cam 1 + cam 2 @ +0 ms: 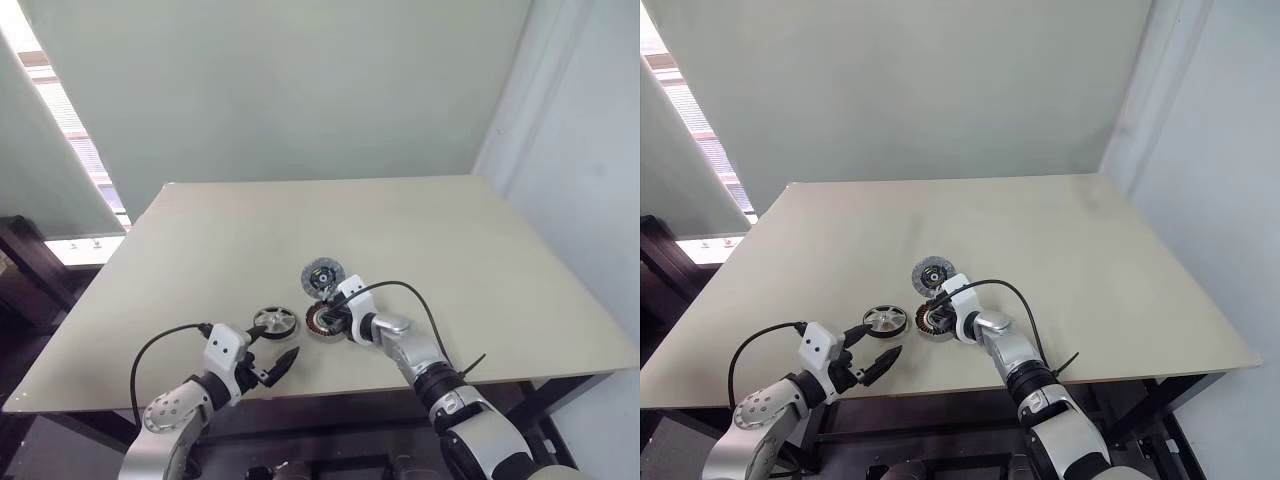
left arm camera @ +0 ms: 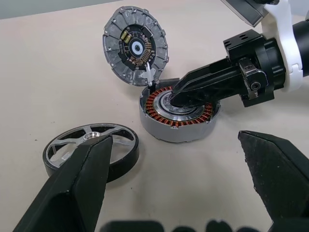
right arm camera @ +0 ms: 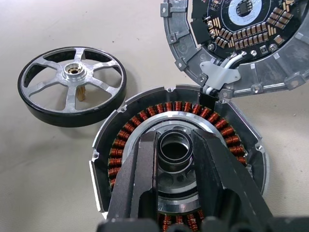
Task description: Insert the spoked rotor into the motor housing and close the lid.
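Note:
The motor housing (image 3: 178,107), a silver disc with copper windings, lies near the table's front edge. My right gripper (image 3: 174,145) reaches over it, its two black fingers shut on the small hub at its centre. The lid (image 2: 136,46) stands open, tilted up just behind the housing, inner side facing forward, joined to it by a small tab with wires. The spoked rotor (image 1: 275,320), silver spokes in a black rim, rests flat on the table left of the housing. My left gripper (image 1: 275,347) hovers open just in front of the rotor, holding nothing.
The beige table (image 1: 450,230) stretches wide behind and to the right of the parts. Its front edge runs close under both arms. A black cable (image 1: 405,290) loops off the right wrist. A wall stands behind the table.

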Robot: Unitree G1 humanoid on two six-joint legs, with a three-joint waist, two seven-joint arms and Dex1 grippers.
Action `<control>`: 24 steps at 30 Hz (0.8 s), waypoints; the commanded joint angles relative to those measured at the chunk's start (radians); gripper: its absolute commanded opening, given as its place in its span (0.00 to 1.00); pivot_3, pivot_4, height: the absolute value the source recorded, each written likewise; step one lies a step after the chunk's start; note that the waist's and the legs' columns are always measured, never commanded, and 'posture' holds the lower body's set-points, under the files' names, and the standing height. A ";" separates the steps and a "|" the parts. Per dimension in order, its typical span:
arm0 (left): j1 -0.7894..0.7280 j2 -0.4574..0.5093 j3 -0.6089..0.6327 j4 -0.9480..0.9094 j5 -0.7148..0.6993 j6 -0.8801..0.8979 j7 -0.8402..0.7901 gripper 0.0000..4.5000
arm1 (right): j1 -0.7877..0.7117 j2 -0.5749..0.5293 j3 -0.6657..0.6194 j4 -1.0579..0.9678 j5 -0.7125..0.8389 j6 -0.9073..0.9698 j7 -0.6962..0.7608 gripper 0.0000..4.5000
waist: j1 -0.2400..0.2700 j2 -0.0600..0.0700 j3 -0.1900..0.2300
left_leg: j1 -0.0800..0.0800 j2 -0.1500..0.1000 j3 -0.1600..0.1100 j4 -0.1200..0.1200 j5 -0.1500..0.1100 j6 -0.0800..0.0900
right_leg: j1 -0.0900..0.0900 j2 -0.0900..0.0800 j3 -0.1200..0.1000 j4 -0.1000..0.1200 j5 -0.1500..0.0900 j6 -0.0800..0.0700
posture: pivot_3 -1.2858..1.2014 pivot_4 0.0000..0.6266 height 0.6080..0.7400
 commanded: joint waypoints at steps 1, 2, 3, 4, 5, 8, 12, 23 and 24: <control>-0.007 0.005 0.010 -0.044 -0.012 -0.013 -0.003 1.00 | -0.022 -0.003 -0.006 -0.018 -0.008 -0.003 0.006 0.16 | 0.000 0.000 0.000 | 0.000 0.000 0.000 0.000 0.000 0.000 | 0.000 0.000 0.000 0.000 0.000 0.000 | 0.52 0.00 1.00; -0.007 0.005 0.010 -0.043 -0.012 -0.014 -0.003 1.00 | -0.022 -0.003 -0.005 -0.019 -0.010 -0.002 0.007 0.16 | 0.000 0.000 0.000 | 0.000 0.000 0.000 0.000 0.000 0.000 | 0.000 0.000 0.000 0.000 0.000 0.000 | 0.52 0.00 1.00; -0.007 0.005 0.010 -0.042 -0.012 -0.015 -0.004 1.00 | -0.021 -0.003 -0.004 -0.021 -0.012 -0.001 0.008 0.16 | 0.000 0.000 0.000 | 0.000 0.000 0.000 0.000 0.000 -0.001 | 0.000 0.000 0.000 0.000 0.000 0.000 | 0.52 0.00 1.00; -0.007 0.005 0.009 -0.041 -0.012 -0.016 -0.005 1.00 | -0.021 -0.004 -0.004 -0.022 -0.012 0.000 0.009 0.16 | 0.000 0.000 0.000 | 0.000 0.000 0.000 0.000 0.000 0.000 | 0.000 0.000 0.000 0.000 0.000 0.000 | 0.52 0.00 1.00; -0.008 0.005 0.008 -0.039 -0.011 -0.017 -0.006 1.00 | -0.020 -0.004 -0.003 -0.023 -0.014 0.002 0.009 0.16 | 0.000 0.000 0.000 | 0.000 0.000 0.000 0.000 0.000 0.000 | 0.000 0.000 0.000 0.000 0.000 0.000 | 0.52 0.00 1.00; -0.012 0.004 0.006 -0.034 -0.010 -0.019 -0.007 1.00 | -0.019 -0.006 0.000 -0.027 -0.017 0.006 0.012 0.16 | 0.000 0.000 0.000 | 0.000 0.000 0.000 0.000 0.000 0.000 | 0.000 0.000 0.000 0.000 0.000 0.000 | 0.52 0.00 1.00; -0.016 0.003 0.005 -0.031 -0.009 -0.020 -0.009 1.00 | -0.018 -0.009 0.003 -0.029 -0.023 0.011 0.018 0.16 | 0.000 0.000 0.000 | 0.000 0.000 0.000 0.000 0.000 0.000 | 0.000 0.000 0.000 0.000 0.000 0.000 | 0.52 0.00 1.00; -0.025 0.001 0.001 -0.019 -0.005 -0.024 -0.013 1.00 | -0.013 -0.013 0.005 -0.033 -0.037 0.018 0.027 0.16 | 0.000 0.000 0.000 | 0.000 0.000 0.000 0.000 0.000 0.000 | 0.000 0.000 0.000 0.000 0.000 0.000 | 0.52 0.00 1.00; -0.026 0.001 0.001 -0.018 -0.005 -0.025 -0.014 1.00 | -0.013 -0.013 0.005 -0.033 -0.038 0.017 0.027 0.16 | 0.000 0.000 0.000 | 0.000 0.000 0.000 0.000 0.000 0.000 | 0.000 0.000 0.000 0.000 0.000 0.000 | 0.52 0.00 1.00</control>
